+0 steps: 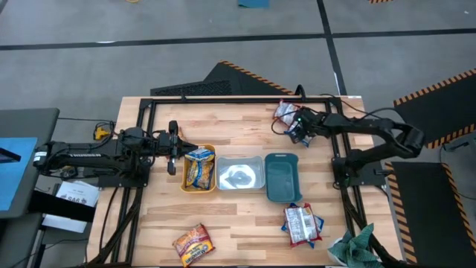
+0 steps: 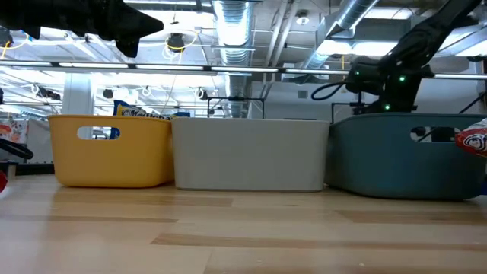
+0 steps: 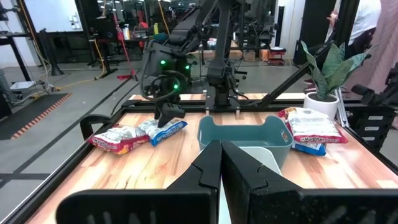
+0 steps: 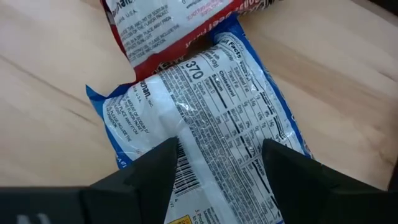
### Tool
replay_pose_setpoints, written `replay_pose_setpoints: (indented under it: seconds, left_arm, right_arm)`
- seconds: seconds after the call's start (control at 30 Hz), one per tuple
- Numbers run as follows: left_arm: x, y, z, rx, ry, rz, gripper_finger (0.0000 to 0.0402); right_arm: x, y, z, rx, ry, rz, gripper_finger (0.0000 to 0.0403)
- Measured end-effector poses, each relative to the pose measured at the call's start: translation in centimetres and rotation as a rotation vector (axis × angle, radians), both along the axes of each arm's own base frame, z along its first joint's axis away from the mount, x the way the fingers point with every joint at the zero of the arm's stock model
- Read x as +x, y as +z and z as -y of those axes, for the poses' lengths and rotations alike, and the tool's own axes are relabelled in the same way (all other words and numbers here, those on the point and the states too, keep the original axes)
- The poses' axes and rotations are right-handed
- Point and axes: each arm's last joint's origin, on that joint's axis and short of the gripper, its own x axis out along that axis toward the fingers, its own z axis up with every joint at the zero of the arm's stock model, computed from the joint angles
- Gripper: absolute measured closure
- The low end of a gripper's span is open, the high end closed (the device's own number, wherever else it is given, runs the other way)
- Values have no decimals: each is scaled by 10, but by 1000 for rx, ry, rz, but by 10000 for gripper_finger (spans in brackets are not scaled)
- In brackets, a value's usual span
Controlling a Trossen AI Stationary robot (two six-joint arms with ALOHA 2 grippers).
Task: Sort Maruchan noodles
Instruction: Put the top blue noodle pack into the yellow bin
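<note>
Reference landmark: the teal tray (image 1: pixel 282 177), the rightmost of three trays in a row at mid-table, with the clear tray (image 1: pixel 239 175) and the orange tray (image 1: pixel 198 169) on its left.

Right arm (image 1: pixel 372 134): it reaches from the table's right edge toward the far edge, beyond the teal tray. The right gripper (image 4: pixel 217 155) hangs directly over a blue-and-white packet (image 4: pixel 205 124), fingers spread wide to either side of it, holding nothing. The packet lies face down, its long axis running roughly along the gap between the fingers. A red-and-white packet (image 4: pixel 168 25) overlaps its far end. This arm is much the nearer one.

Left gripper (image 1: pixel 175 149): beside the orange tray, fingers nearly together, empty.

Other noodles: packets in the orange tray (image 1: pixel 198 171), stacked packets (image 1: pixel 301 223) on the near side of the teal tray, one red-orange packet (image 1: pixel 193 243) at the near edge.
</note>
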Motion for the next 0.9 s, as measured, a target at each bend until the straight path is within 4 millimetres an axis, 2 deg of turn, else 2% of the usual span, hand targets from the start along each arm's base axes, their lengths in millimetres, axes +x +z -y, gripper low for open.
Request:
replay_pose_setpoints:
  seconds: [0.07, 0.13, 0.23, 0.3, 0.33, 0.47, 0.6, 0.77, 0.9]
  left_arm:
    - [0, 0, 0, 0, 0, 0, 401]
    - [0, 0, 0, 0, 0, -1, 401]
    - [0, 0, 0, 4, 7, -1, 401]
    - [0, 0, -1, 21, 31, -3, 402]
    - [0, 0, -1, 25, 47, -5, 401]
    - [0, 0, -3, 20, 91, -6, 402]
    - [0, 0, -3, 23, 106, -5, 402]
    - [-1, 0, -3, 42, 108, -5, 402]
    - [-1, 1, -4, 40, 136, 0, 401]
  right_arm:
    - [0, -2, 0, 9, 2, -14, 153]
    - [-1, -4, 0, 7, 1, -38, 182]
    - [-3, -5, -1, 1, -6, -81, 271]
    - [-4, -5, -1, -5, 4, -97, 353]
    - [-4, -4, -1, -9, 7, -99, 374]
    - [-6, 4, -5, -12, 19, -104, 391]
    - [-7, 28, -14, -25, 44, -75, 394]
    - [3, 74, -27, -192, 93, 90, 394]
    - [19, 103, -43, -309, 192, 344, 394]
